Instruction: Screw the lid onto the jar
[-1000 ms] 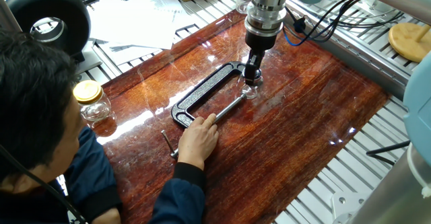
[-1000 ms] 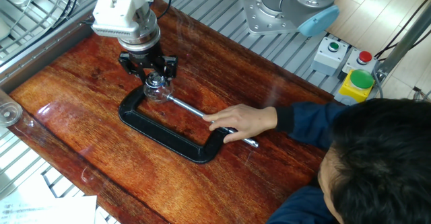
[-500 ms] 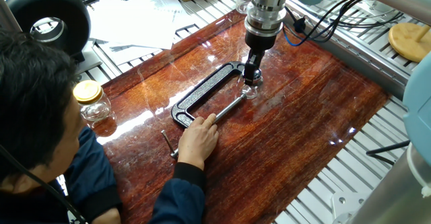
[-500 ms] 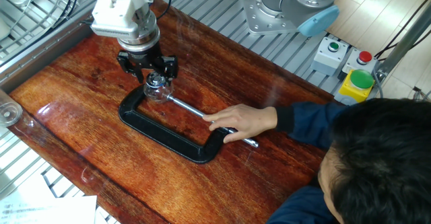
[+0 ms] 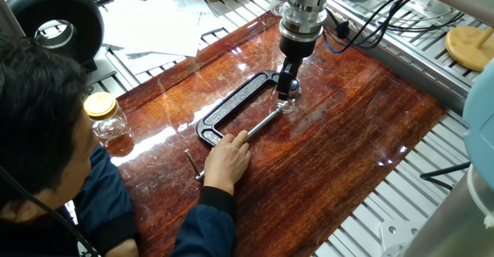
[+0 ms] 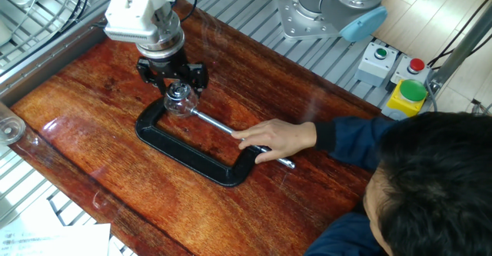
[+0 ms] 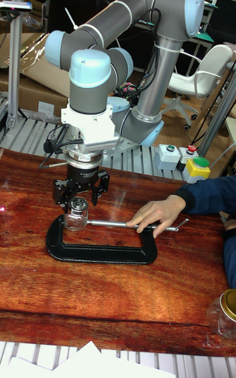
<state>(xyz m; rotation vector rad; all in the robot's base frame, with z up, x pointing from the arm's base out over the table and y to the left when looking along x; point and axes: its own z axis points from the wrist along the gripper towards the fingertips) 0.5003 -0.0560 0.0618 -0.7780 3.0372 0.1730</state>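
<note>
Tiny clear glass jar (image 7: 75, 216) — clamped in black C-clamp (image 7: 98, 249).

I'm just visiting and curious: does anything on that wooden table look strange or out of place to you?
One oddity: the tiny jar sits pinched in a big black C-clamp, which a person's hand steadies by its screw. The gripper hovers right over the jar. Nothing looks spilled or broken.

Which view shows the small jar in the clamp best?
The tall fixed view: the jar stands in side profile under the gripper. The other fixed view shows it from above; in one fixed view the gripper mostly hides it.
</note>
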